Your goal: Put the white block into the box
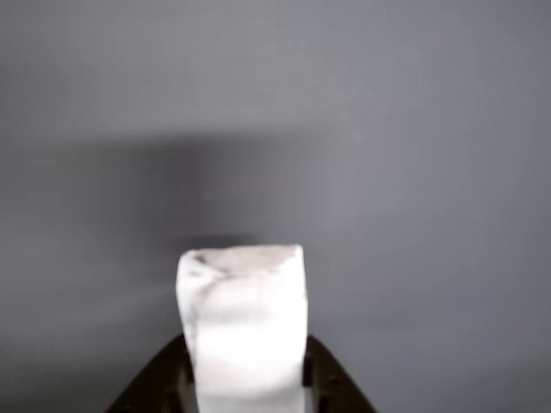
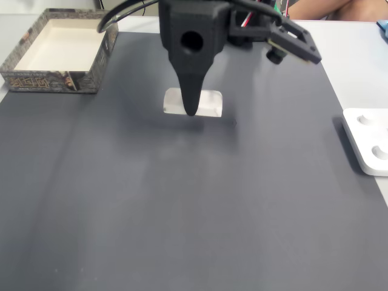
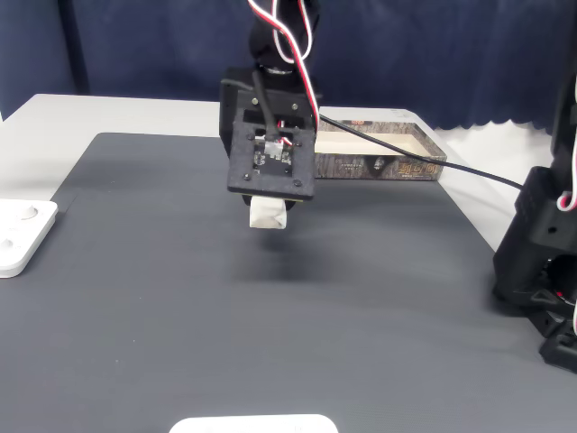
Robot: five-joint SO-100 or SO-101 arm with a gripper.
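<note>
The white block (image 1: pixel 245 335) stands on end between dark jaws that show at the bottom edge of the other view, over plain grey mat. In both fixed views my gripper (image 2: pixel 193 110) (image 3: pixel 268 209) is shut on the block (image 2: pixel 209 102) (image 3: pixel 268 216), which hangs a little above the mat with its shadow beneath. The box (image 2: pixel 54 82), cream inside with dark patterned sides, sits at the mat's far left corner in a fixed view, well apart from the gripper. In a fixed view the box (image 3: pixel 379 168) lies behind and to the right of the arm.
A flat white device (image 2: pixel 367 142) (image 3: pixel 18 236) rests just off the mat's edge. Another white object (image 3: pixel 254 424) pokes in at the near edge. A black arm base (image 3: pixel 541 262) stands at the right, and a black cable (image 3: pixel 424 155) crosses over the box.
</note>
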